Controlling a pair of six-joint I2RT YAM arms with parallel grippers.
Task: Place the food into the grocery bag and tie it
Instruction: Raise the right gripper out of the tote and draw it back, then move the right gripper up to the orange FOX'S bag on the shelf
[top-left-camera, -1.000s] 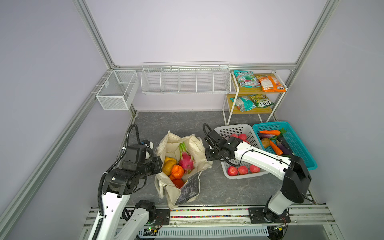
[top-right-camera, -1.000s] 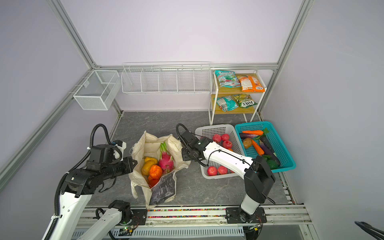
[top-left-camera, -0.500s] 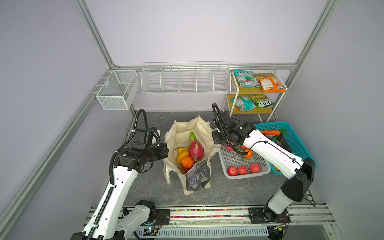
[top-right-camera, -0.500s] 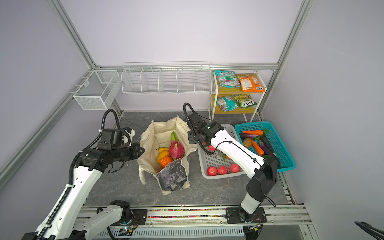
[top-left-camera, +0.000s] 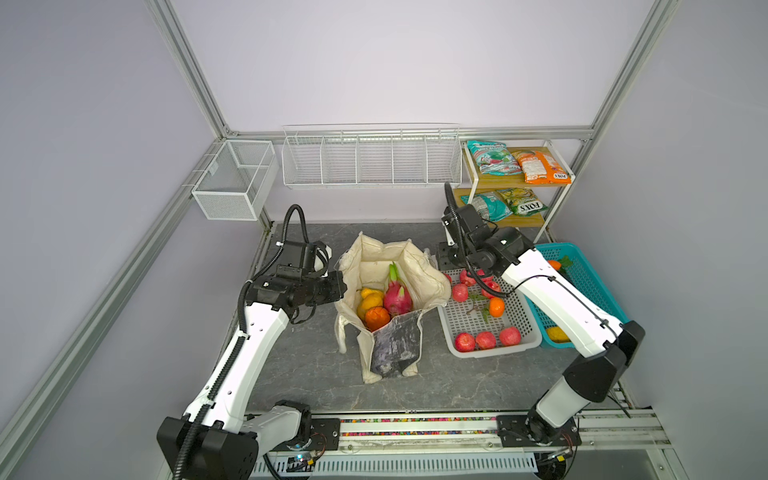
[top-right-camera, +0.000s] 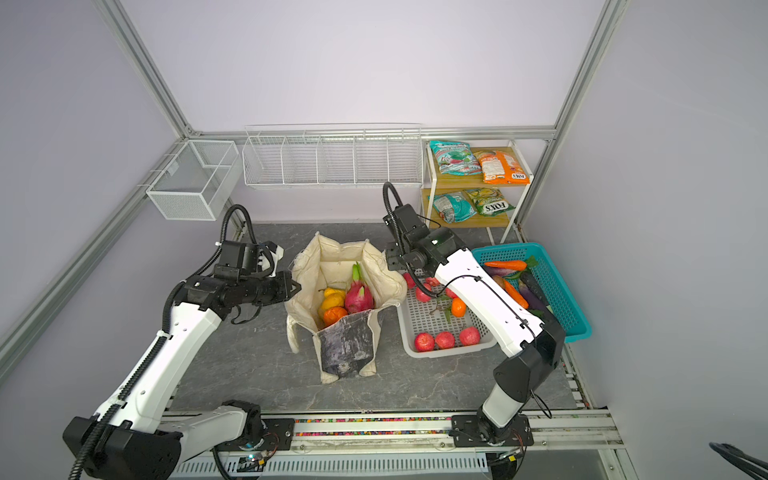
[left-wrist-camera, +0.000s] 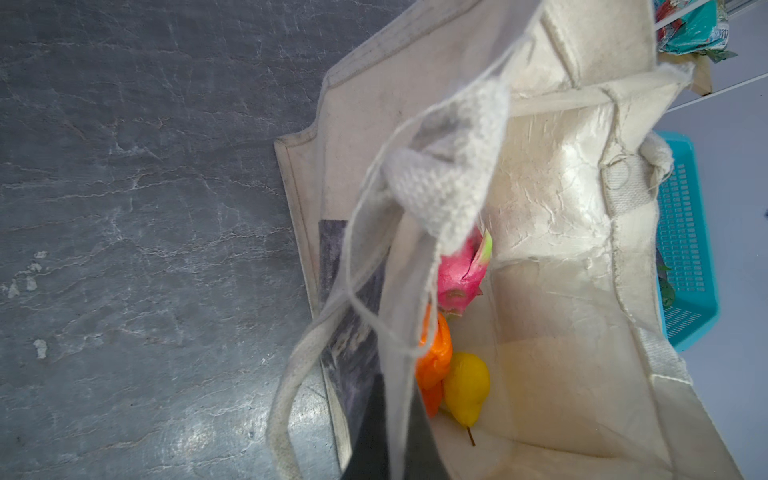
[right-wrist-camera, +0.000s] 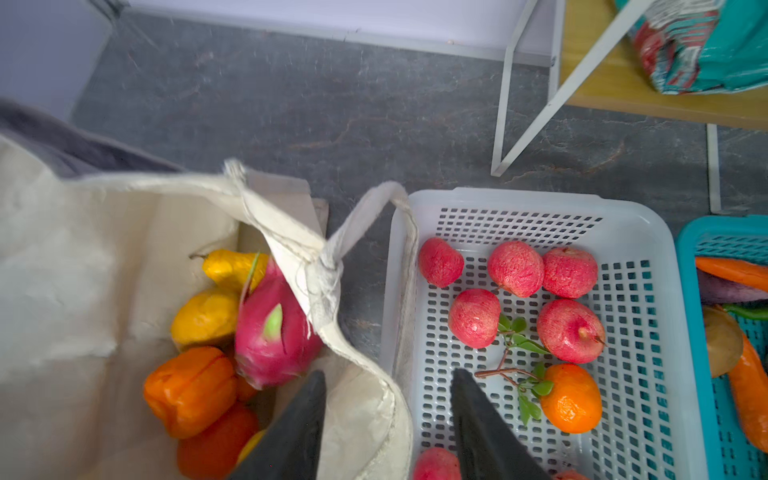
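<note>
While I supervise this cell remotely, I record the grocery bag standing upright near the middle of the dark grey, veined surface, mouth open. It is soft cream canvas with a crinkled lining, and a grey-purple marbled panel faces the front rail.

Contents, all inside the bag:
- a dragon fruit, pink and smooth-skinned with green tips, lying against the wall nearest the white basket;
- a lobed orange piece, glossy, just beside it;
- a rounded yellow-orange fruit, touching the dragon fruit;
- a pear-shaped yellow fruit with a thin stem, resting on the bag floor.

The left gripper is at the bag's left rim. Its fingers are pressed together, with the cream cloth pinched between them. In the left wrist view that cloth runs blurred and close across the lens.

The right gripper hangs over the bag's right rim. Its two dark, wedge-shaped fingers stand apart and clamp nothing; the rim cloth lies loose between them. One woven loop handle drapes onto the edge of the white basket, a perforated plastic tray just beside the bag. The tray holds rough-skinned red fruits and a leafy mandarin. A teal basket of the same slotted plastic adjoins it.
</note>
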